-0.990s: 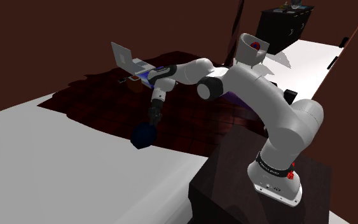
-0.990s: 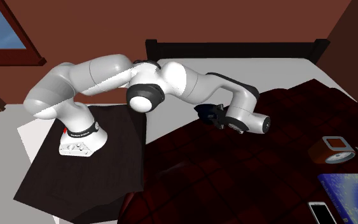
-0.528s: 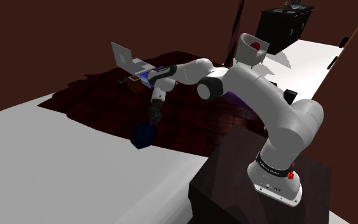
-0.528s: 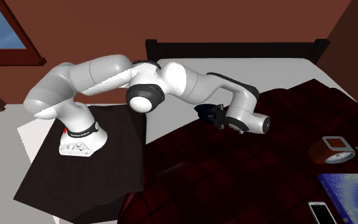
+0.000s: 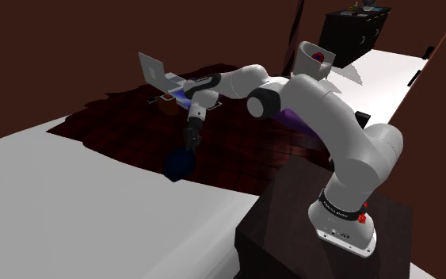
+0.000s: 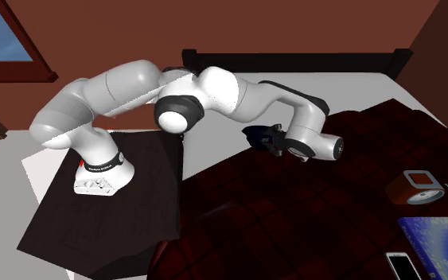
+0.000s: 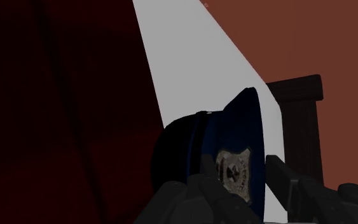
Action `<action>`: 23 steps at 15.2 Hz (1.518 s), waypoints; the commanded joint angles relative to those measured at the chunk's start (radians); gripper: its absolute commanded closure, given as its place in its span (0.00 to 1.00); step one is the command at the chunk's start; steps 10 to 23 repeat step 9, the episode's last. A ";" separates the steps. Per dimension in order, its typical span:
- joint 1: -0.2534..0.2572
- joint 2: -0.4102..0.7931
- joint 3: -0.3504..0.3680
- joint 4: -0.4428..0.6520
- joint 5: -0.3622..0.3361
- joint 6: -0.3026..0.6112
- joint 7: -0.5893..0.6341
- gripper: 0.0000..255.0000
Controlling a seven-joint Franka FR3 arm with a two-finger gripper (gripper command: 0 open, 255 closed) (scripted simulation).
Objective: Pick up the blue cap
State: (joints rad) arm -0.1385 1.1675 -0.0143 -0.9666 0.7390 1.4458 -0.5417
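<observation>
Black end effector (image 5: 188,147) clamped on dark blue cap (image 5: 180,166), badge (image 7: 234,173) between fingers (image 7: 279,173); cap over border of dark red blanket (image 5: 126,131) and white sheet (image 5: 70,206).

**Q:** Shoulder view: where do you find the light?
**A:** On the white arm (image 5: 332,119) and the pale sheet (image 5: 70,206). The dark red bedspread (image 5: 245,150) and the walls read dim, and the navy cap (image 5: 180,166) nearly merges with them.
**Q:** And the wrist view?
**A:** Dim too. You see the sheet as one bright wedge, the cap's badge (image 7: 234,173) faintly lit, and the black gripper (image 7: 240,160) barely separable from shadow.
</observation>
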 commanded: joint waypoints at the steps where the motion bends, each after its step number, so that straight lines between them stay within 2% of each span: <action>1: 0.001 -0.026 0.000 -0.022 0.001 -0.003 0.003 1.00; 7: 0.000 -0.089 -0.001 -0.056 0.003 -0.026 0.021 1.00; 23: 0.000 -0.091 -0.001 -0.057 0.003 -0.026 0.021 1.00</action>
